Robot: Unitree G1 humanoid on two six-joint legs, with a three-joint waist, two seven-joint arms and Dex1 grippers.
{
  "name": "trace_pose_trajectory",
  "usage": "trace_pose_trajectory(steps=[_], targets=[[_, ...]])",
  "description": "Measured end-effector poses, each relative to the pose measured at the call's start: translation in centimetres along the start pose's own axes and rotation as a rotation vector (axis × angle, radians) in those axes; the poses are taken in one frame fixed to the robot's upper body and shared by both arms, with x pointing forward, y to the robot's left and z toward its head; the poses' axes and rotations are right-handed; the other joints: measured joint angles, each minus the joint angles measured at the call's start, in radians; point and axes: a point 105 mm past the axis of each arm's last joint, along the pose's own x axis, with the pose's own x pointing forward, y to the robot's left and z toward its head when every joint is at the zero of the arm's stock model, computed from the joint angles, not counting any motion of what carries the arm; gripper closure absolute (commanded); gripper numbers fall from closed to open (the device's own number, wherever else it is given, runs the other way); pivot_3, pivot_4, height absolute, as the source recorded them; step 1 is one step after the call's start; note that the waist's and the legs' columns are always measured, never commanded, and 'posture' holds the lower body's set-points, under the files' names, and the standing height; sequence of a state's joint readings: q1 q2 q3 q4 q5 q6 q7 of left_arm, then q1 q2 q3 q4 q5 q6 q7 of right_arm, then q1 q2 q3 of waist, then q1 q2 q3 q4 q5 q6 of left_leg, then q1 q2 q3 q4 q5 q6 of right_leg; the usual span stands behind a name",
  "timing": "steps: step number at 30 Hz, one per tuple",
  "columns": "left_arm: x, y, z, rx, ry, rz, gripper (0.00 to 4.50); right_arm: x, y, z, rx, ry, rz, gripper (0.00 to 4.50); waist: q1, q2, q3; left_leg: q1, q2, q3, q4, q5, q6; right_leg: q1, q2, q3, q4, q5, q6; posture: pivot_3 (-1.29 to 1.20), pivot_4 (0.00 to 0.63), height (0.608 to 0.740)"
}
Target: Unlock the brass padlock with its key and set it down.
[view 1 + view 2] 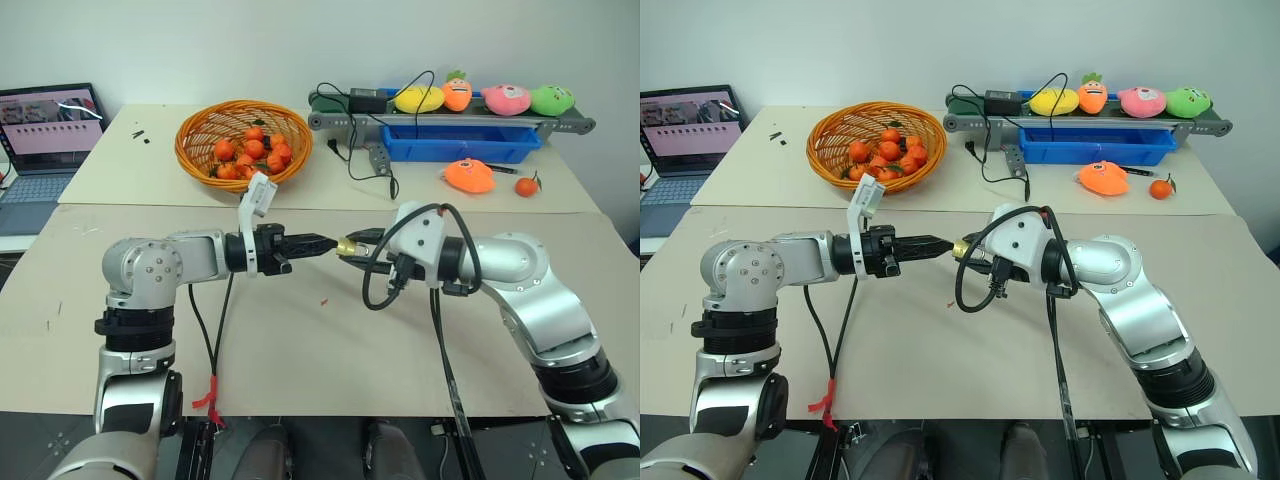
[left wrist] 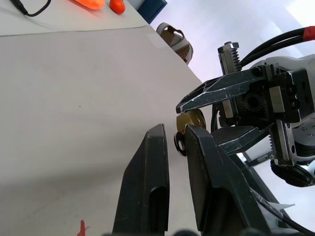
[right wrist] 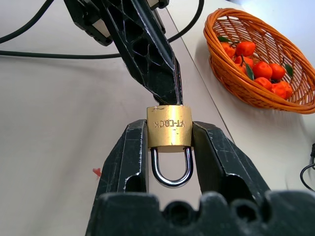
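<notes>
A pale tabletop (image 1: pixel 300 360) spreads under both arms. At its far side stand a grey conveyor (image 1: pixel 450 120) carrying plush toys (image 1: pixel 485 98), a blue bin (image 1: pixel 460 145) and an orange wicker basket (image 1: pixel 243 145) of small oranges (image 1: pixel 250 152); an open laptop (image 1: pixel 45 140) sits off to the robot's left.

The left arm (image 1: pixel 165 265) reaches in level from the left, its forearm pointing rightward across the middle of the tabletop. The right arm (image 1: pixel 520 280) bends in from the right, forearm angled toward the left. The two grippers meet tip to tip above the tabletop, well clear of its surface.

The right gripper (image 3: pixel 170 142) pinches the brass padlock (image 3: pixel 170 132) by the two flat sides of its body, one finger on each side, jaws only as wide as the lock. The silvery shackle (image 3: pixel 171 169) still loops closed and points back toward the wrist.

The left gripper (image 2: pixel 174 142) has its fingers drawn nearly together with a narrow slit between them. Its tips press against the padlock's bottom face, opposite the shackle. A small dark ring (image 2: pixel 180 142) of the key shows between those tips in the left wrist view; whether the blade sits in the keyhole cannot be told.

A tiny red speck (image 1: pixel 322 300) lies on the tabletop below the grippers.
</notes>
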State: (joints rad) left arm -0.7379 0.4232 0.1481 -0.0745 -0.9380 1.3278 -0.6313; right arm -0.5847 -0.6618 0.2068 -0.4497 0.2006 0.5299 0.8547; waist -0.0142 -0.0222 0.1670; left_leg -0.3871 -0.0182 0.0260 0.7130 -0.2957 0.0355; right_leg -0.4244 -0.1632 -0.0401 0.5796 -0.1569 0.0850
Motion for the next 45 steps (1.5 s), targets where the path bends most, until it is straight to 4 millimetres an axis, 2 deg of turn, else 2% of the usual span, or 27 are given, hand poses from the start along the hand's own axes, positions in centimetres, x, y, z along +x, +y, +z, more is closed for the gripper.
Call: trace_pose_trajectory(steps=[11, 13, 14, 20, 25, 33, 40, 45], targets=[[0.0, 0.1, -0.1, -0.005, 0.000, 0.009, 3.82, 0.0, 0.1, -0.1, 0.004, 0.003, 0.009, 3.60, 0.000, 0.000, 0.000, 0.000, 0.000, 0.000, 0.000, 0.000, 0.000, 0.000, 0.000, 0.000, 0.000, 0.000, 0.000, 0.00, 0.150, 0.740], [0.0, 0.1, -0.1, -0.005, -0.001, 0.009, 4.34, 0.0, 0.0, -0.1, 0.003, 0.004, 0.009, 3.60, 0.000, 0.000, 0.000, 0.000, 0.000, 0.000, 0.000, 0.000, 0.000, 0.000, 0.000, 0.000, 0.000, 0.000, 0.000, 0.00, 0.150, 0.740], [-0.1, 0.0, 0.0, -0.005, -0.005, 0.006, 4.45, 0.0, 0.0, -0.2, 0.003, 0.005, 0.009, 3.60, 0.000, 0.000, 0.000, 0.000, 0.000, 0.000, 0.000, 0.000, 0.000, 0.000, 0.000, 0.000, 0.000, 0.000, 0.000, 0.00, 0.150, 0.740], [-0.2, -0.3, 0.2, -0.005, -0.014, -0.023, 4.45, -0.1, 0.0, -0.2, 0.003, 0.010, 0.010, 3.60, 0.000, 0.000, 0.000, 0.000, 0.000, 0.000, 0.000, 0.000, 0.000, 0.000, 0.000, 0.000, 0.000, 0.000, 0.000, 0.00, 0.150, 0.740], [-0.7, -0.8, 0.0, 0.072, 0.003, -0.036, 4.45, -0.1, 0.3, 0.1, -0.001, -0.004, 0.029, 3.60, 0.000, 0.000, 0.000, 0.000, 0.000, 0.000, 0.000, 0.000, 0.000, 0.000, 0.000, 0.000, 0.000, 0.000, 0.000, 0.00, 0.150, 0.740], [-1.0, -1.3, -0.2, 0.328, 0.055, -0.046, 4.45, -0.1, 0.6, 0.3, -0.002, -0.012, 0.052, 3.60, 0.001, 0.000, 0.000, 0.000, 0.000, 0.000, 0.000, 0.000, 0.000, 0.000, 0.000, 0.000, -0.001, 0.000, 0.000, 0.00, 0.150, 0.740], [-1.0, -0.7, -1.4, 0.699, 0.121, -0.078, 4.45, 0.3, 1.3, -0.2, 0.016, 0.005, 0.087, 3.60, 0.002, 0.000, 0.000, 0.000, 0.000, 0.002, 0.000, 0.000, 0.000, 0.000, 0.000, 0.000, -0.001, 0.000, -0.001, 0.00, 0.150, 0.740], [-0.7, -0.2, -1.3, 0.811, 0.083, -0.091, 4.45, 0.3, 1.2, -0.5, 0.021, 0.017, 0.085, 3.60, 0.004, 0.000, 0.000, -0.001, 0.000, 0.001, 0.000, 0.000, 0.001, 0.000, 0.000, 0.000, -0.001, 0.000, -0.001, 0.00, 0.150, 0.740]])
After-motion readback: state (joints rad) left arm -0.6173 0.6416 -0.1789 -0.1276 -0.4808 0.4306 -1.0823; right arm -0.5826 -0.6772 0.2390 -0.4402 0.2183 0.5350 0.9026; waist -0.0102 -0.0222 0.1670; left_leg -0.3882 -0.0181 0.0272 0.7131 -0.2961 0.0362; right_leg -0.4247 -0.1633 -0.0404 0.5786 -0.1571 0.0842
